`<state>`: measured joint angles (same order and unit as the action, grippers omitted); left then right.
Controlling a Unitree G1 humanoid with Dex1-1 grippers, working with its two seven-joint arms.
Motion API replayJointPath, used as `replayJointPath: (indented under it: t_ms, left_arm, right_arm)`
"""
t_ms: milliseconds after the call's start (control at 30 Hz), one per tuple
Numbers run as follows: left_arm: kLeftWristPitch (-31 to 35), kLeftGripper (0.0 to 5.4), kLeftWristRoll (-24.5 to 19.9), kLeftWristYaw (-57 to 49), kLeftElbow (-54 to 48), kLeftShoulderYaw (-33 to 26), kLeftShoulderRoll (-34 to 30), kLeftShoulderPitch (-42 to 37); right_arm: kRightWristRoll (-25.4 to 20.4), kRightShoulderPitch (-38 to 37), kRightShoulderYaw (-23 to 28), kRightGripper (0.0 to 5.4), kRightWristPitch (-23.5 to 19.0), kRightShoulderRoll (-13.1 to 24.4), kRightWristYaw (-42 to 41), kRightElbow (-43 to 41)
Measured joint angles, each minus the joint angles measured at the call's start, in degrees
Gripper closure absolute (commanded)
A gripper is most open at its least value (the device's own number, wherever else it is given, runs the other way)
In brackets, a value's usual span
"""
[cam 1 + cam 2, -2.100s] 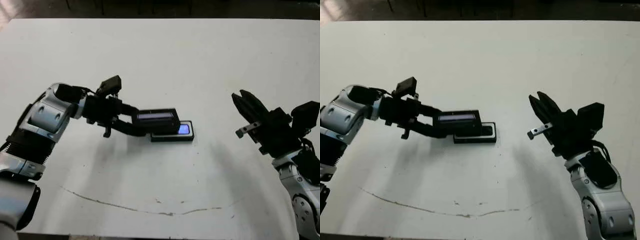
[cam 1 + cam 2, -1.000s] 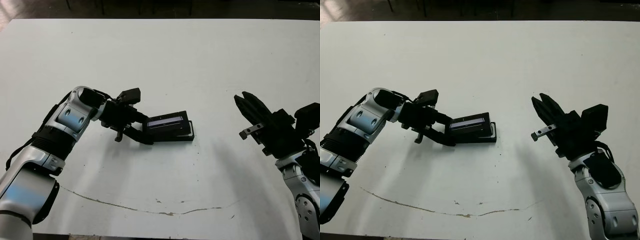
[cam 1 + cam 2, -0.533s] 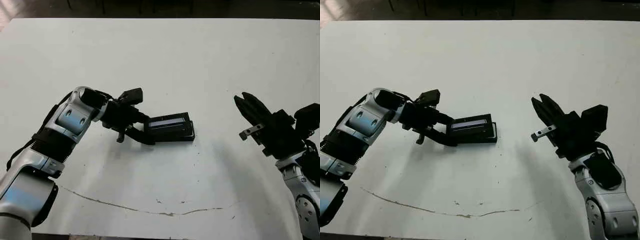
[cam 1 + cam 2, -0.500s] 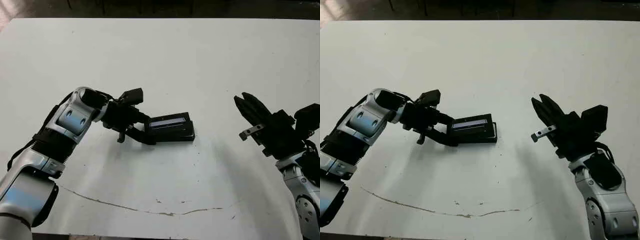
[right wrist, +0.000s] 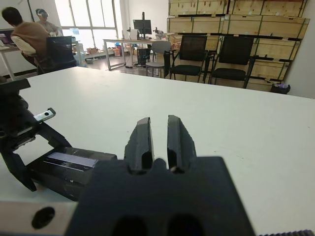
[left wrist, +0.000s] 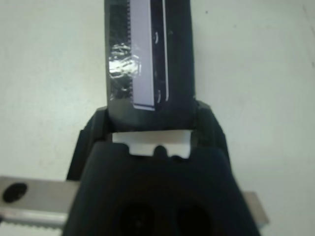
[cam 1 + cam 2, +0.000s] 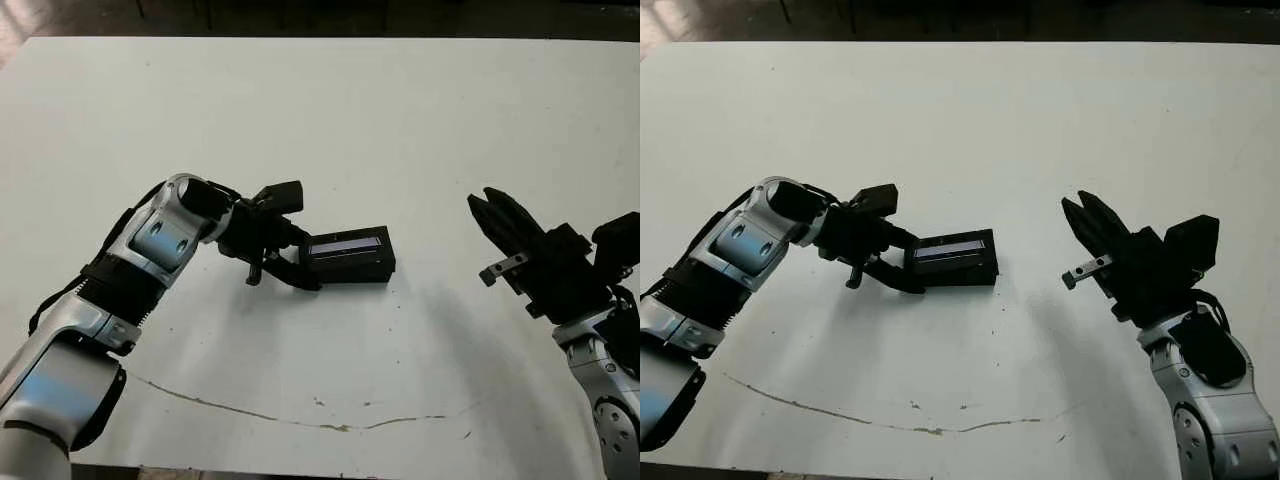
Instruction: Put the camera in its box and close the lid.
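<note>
Left eye view, one lid point(image 7: 345, 246), two end effectors.

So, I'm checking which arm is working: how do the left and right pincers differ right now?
The left pincer grips the lid at its end; the right pincer holds nothing. The left reaches to the box at mid-table; the right hangs apart, off to the side. Both have black fingers.

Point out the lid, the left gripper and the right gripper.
lid point(image 7: 346, 243): left eye view, on its shiny strip.
left gripper point(image 7: 300, 270): left eye view, between its fingertips.
right gripper point(image 7: 1076, 212): right eye view, between its fingertips.
</note>
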<state>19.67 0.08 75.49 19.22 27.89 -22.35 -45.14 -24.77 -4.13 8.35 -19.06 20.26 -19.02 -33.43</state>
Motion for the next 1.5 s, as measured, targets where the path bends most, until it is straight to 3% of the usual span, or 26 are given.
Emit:
replayJointPath:
  t_ms: [700, 900, 1267, 1500]
  left_arm:
    - [-1.01, 3.83, 3.75, 1.56, 0.85, 3.88, 0.41, -3.71]
    - [-4.66, 2.52, 6.92, 2.29, -0.42, 6.38, -0.38, -4.66]
    - [-11.97, 0.02, 6.93, 2.4, 0.03, 5.61, -4.24, -3.34]
    - [-14.64, 0.01, 6.19, 1.07, -0.48, 2.35, -7.89, 0.3]
  right_arm:
    - [-0.71, -0.97, -0.01, 5.4, -0.54, 0.0, 0.92, -1.76]
    - [-0.7, -0.96, -0.02, 5.4, -0.53, 0.01, 0.88, -1.76]
    - [-1.28, -0.74, -0.06, 5.4, -0.55, 0.01, 0.55, -1.63]
    - [-1.31, -0.11, -0.19, 5.4, -0.74, 0.01, 0.52, -1.59]
